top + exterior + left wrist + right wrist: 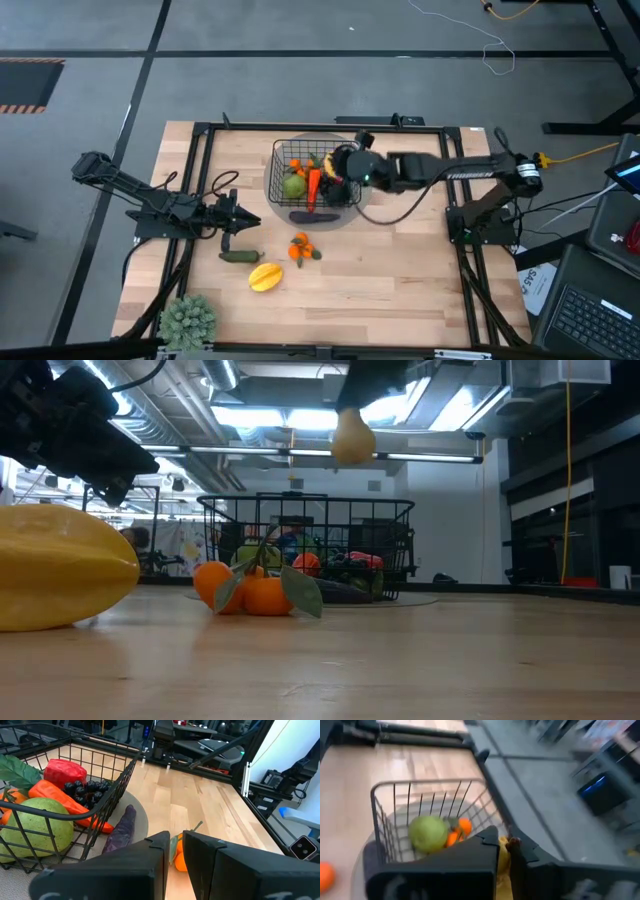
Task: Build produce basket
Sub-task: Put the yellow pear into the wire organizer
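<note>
The black wire basket (308, 178) stands on a round grey mat. It holds a green apple (293, 186), an orange carrot (314, 186), dark grapes (85, 789) and a red pepper (64, 772). My right gripper (345, 168) hovers over the basket's right part, shut on a yellow pear-shaped piece (352, 438). My left gripper (243, 221) is left of the basket, low over the table, slightly open and empty. On the table lie the purple eggplant (312, 215) against the basket's near side, the tangerines (301, 247), the green cucumber (240, 256) and a yellow starfruit-like piece (265, 276). My right gripper pinches the yellow piece (503, 856) between its two fingers, coming from the right and slanting, more level than down. The piece hangs below the fingers, lifted clear and well above the basket's rim (310, 500). Its upper end is hidden by the fingers.
A spiky pale-green potted plant (188, 320) stands at the table's near left corner. A black frame (200, 135) runs around the tabletop. Bare wood lies right of the tangerines and toward the near right corner (400, 290).
</note>
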### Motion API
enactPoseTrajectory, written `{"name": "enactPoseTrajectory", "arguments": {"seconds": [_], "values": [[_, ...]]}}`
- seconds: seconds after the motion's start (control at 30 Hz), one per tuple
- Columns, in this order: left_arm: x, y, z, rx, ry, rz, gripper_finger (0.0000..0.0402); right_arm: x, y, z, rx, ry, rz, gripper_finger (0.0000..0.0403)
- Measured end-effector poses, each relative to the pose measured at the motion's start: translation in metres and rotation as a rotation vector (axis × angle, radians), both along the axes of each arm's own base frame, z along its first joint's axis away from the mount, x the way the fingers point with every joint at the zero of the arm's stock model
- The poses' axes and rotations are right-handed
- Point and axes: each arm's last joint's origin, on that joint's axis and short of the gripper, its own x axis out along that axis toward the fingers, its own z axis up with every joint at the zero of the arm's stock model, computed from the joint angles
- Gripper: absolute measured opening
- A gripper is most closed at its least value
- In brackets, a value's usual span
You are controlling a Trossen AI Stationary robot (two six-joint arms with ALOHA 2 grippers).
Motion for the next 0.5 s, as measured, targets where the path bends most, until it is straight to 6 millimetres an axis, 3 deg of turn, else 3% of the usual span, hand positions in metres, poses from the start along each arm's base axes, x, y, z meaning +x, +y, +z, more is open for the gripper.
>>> {"name": "enactPoseTrajectory", "arguments": {"seconds": [0.27,0.5], "values": [[0.000,0.000,0.000,0.000,0.000,0.000,0.0041,-0.006,-0.024,-0.005,0.153,0.052,0.068,0.0016],[0.000,0.000,0.000,0.000,0.000,0.000,0.0041,-0.005,-0.027,-0.003,0.105,0.063,0.100,0.0073]]}}
